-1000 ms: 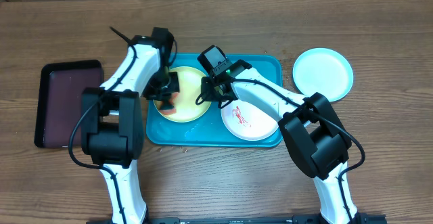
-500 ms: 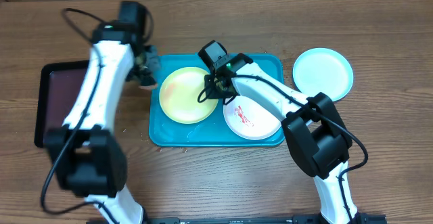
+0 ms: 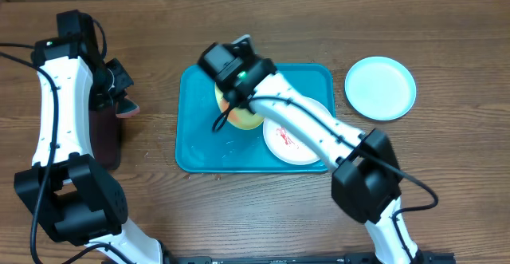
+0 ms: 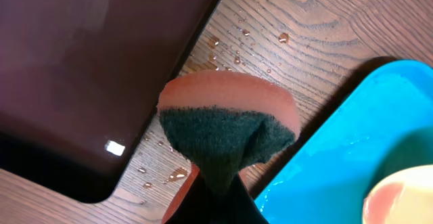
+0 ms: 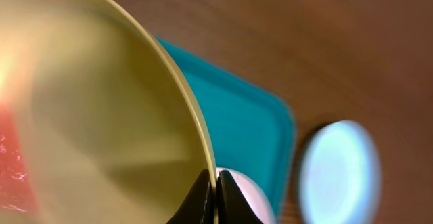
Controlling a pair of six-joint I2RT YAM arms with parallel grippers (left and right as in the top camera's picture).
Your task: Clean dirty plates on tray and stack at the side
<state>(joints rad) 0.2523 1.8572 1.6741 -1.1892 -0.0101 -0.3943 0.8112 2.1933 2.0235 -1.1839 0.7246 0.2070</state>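
Left: the dark tray [image 3: 107, 140] is largely hidden under the left arm [image 3: 54, 96]. Only the wrist view shows its glossy corner and the water drops [image 4: 177, 175] on the table [image 3: 446, 184]. The left gripper [image 4: 215, 195] is clamped on the sponge [image 4: 226, 122], its fingers barely visible.

Centre: the right gripper [image 5: 216, 195] pinches the rim of the yellow-green plate [image 5: 101, 116], which is tilted over the turquoise tray [image 3: 191, 148] and mostly covered from overhead. The red-smeared white plate [image 3: 293, 143] lies in the tray.

Right: the light blue plate [image 3: 380, 88] sits on the table, blurred in the wrist view.

Bright, even light, soft shadows. Small glare patch on the dark tray [image 4: 81, 61]. Right wrist view blurs; blue plate [image 5: 335, 175] unfocused.
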